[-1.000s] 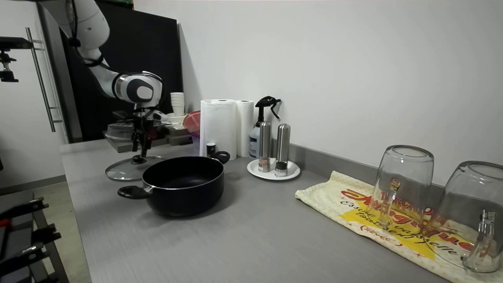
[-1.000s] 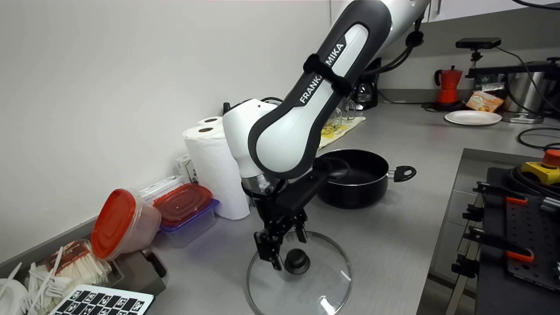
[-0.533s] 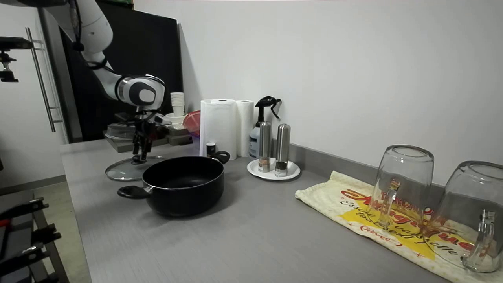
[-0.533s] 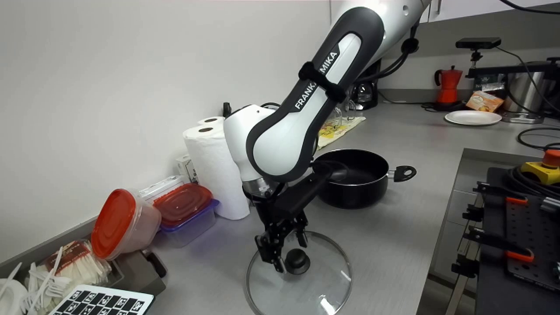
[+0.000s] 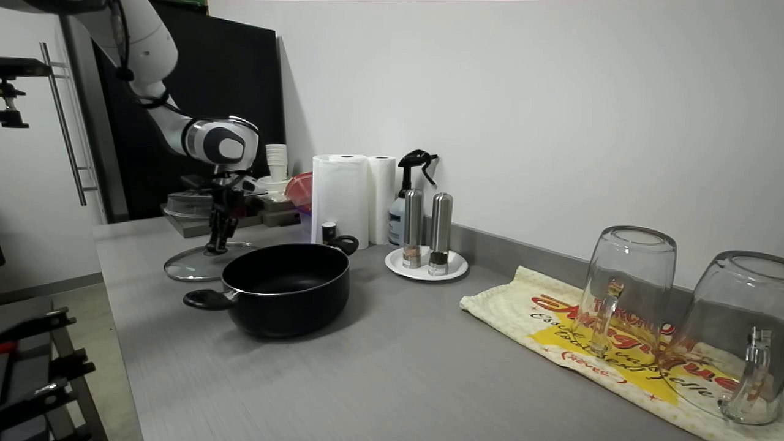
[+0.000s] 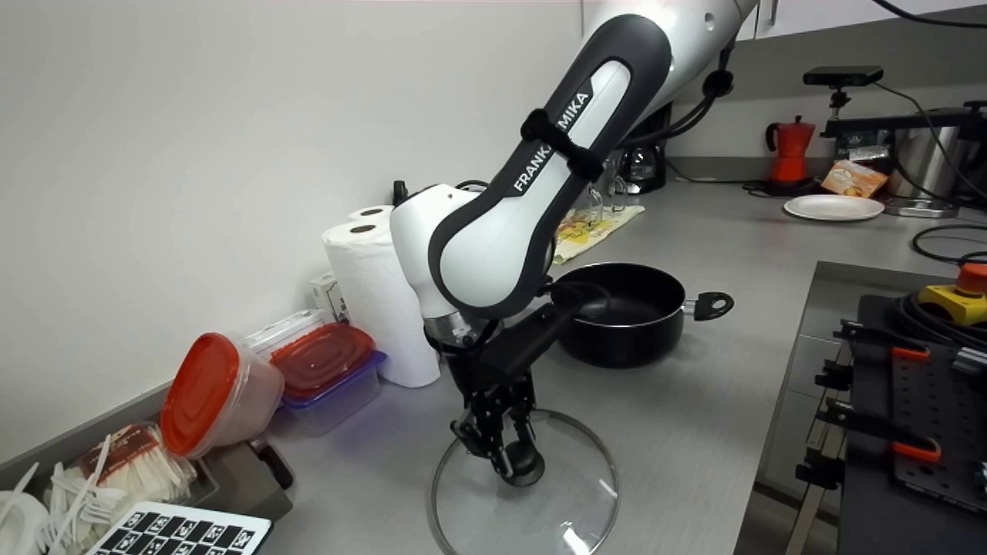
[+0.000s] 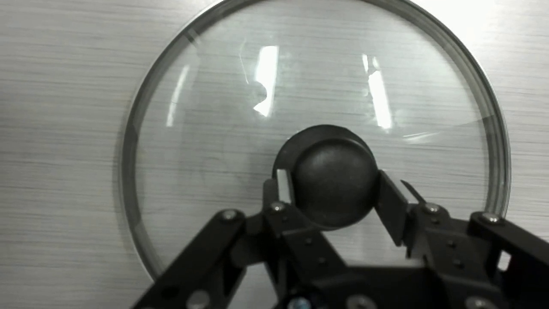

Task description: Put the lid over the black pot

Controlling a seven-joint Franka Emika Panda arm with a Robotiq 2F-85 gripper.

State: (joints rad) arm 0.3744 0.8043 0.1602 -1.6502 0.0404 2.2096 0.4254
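The lid (image 7: 206,141), clear glass with a metal rim, lies flat on the grey counter. Its dark knob (image 7: 336,167) sits between the fingers of my gripper (image 7: 332,184), which are closed against both sides of it. In an exterior view the same grip shows, with the gripper (image 6: 515,453) coming down from above onto the lid (image 6: 559,505). Beside the lid stands the black pot (image 5: 291,306), uncovered, its two handles sticking out. From an exterior view the arm hides part of the pot (image 6: 628,339).
Paper towel rolls (image 5: 340,196), a spray bottle (image 5: 397,214) and two steel mills on a white plate (image 5: 398,269) stand along the wall. Upturned glass jugs rest on a cloth (image 5: 520,300). Red-lidded containers (image 6: 204,393) are near the lid. The counter's front edge is close by.
The arm has come down slightly, and the gripper's fingers have closed from wide apart onto the lid's knob. The lid has hardly moved, and the pot stands where it was.
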